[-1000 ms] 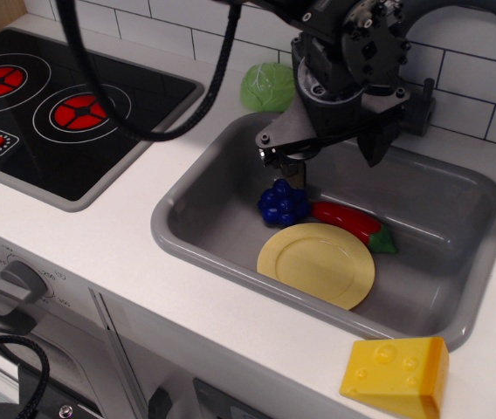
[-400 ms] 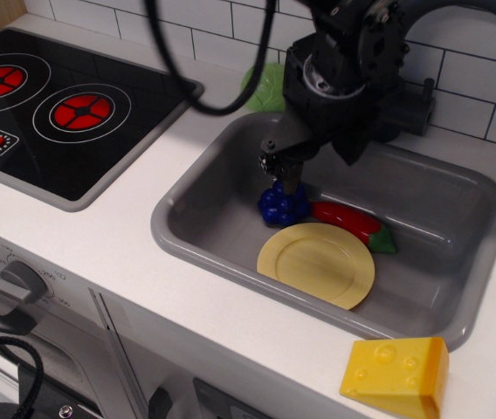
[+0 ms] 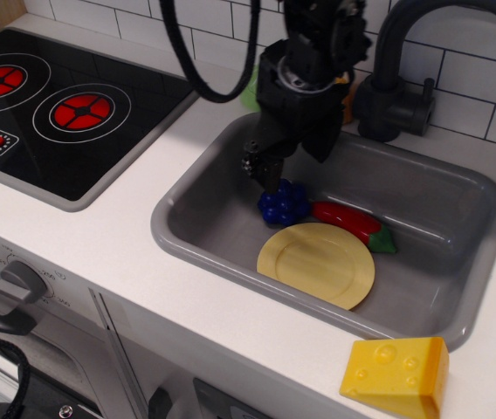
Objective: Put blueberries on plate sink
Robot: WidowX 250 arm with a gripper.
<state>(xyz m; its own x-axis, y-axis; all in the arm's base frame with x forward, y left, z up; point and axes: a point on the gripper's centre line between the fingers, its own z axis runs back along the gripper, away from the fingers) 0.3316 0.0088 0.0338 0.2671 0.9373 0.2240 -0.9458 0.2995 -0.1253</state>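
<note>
On the white bench [image 3: 99, 240], a black hob [image 3: 47, 109] with red rings sits at the far left. The grey sink [image 3: 196, 223] lies to its right. Over its left part the claw [image 3: 265, 175] hangs low, its tips at the top of the blueberries [image 3: 285, 204]; whether it is spread or pinching them I cannot tell. The blueberries rest on the sink floor, touching the pale yellow plate [image 3: 316, 264] just beside them and a red pepper [image 3: 346, 221]. A cheese wedge [image 3: 395, 375] stands at the front right.

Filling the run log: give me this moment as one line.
gripper: just above blueberries, grip unclear | blueberries: sink floor, beside plate | plate: empty
</note>
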